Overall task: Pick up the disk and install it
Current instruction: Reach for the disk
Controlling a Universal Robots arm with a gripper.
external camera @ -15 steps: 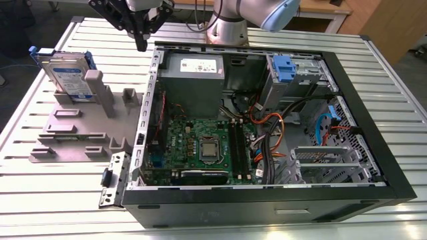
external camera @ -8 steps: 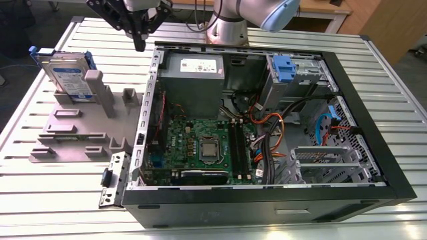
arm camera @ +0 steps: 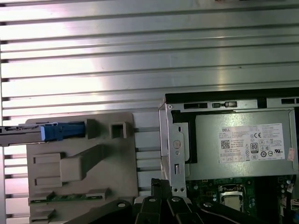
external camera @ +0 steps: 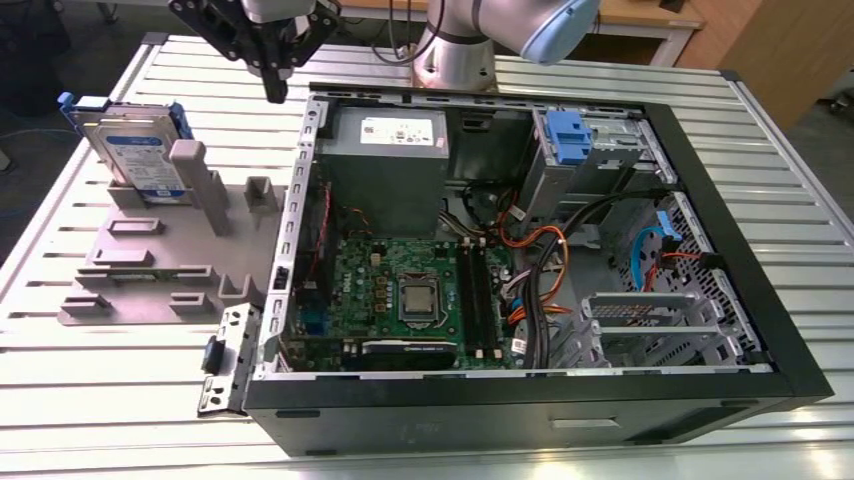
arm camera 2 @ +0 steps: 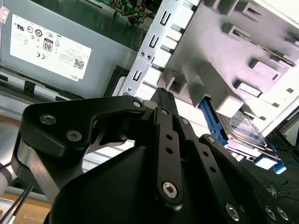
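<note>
Hovering tool, pressed together, empty, between upright disk and computer case edge

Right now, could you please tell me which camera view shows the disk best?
The exterior view: the disk stands upright in the grey fixture, its labelled face and blue carrier plain. The second wrist view shows part of it behind the fixture; the first wrist view shows it edge-on.
</note>
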